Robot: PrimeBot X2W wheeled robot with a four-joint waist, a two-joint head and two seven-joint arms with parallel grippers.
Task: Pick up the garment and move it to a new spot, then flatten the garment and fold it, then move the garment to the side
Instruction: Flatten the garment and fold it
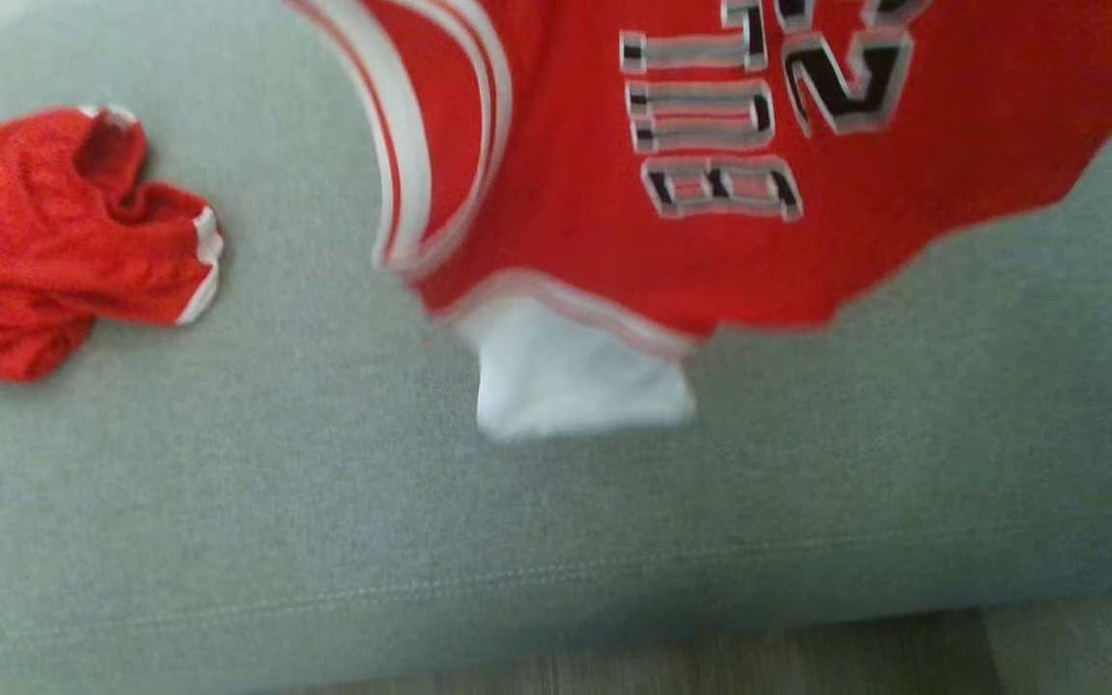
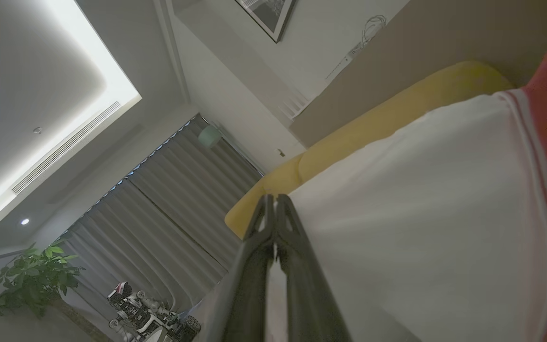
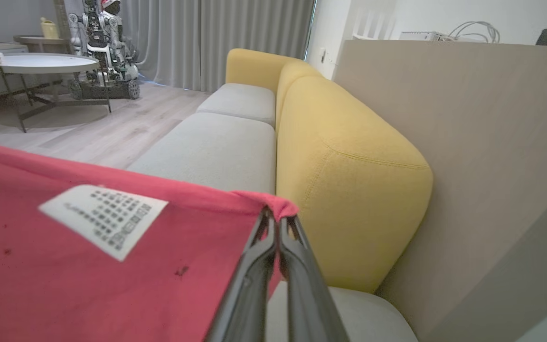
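Observation:
The garment (image 1: 595, 193) is a red jersey with white trim, black and grey lettering and a white part (image 1: 575, 376) hanging at its lower edge. It spreads across the top of the head view, above the grey sofa seat (image 1: 324, 531). In the left wrist view my left gripper (image 2: 274, 202) is shut, its tips at the edge of the garment's white cloth (image 2: 420, 213). My right gripper (image 3: 278, 218) is shut on a bunched corner of the red cloth (image 3: 112, 275), which carries a white care label (image 3: 102, 218).
Crumpled red shorts (image 1: 44, 251) lie on the seat at the left. A yellow backrest (image 3: 344, 180) and a wooden panel (image 3: 492, 142) stand behind the sofa. Wood floor (image 1: 710, 666) borders the seat's front edge. A round table (image 3: 36, 61) and another robot (image 3: 102, 47) stand across the room.

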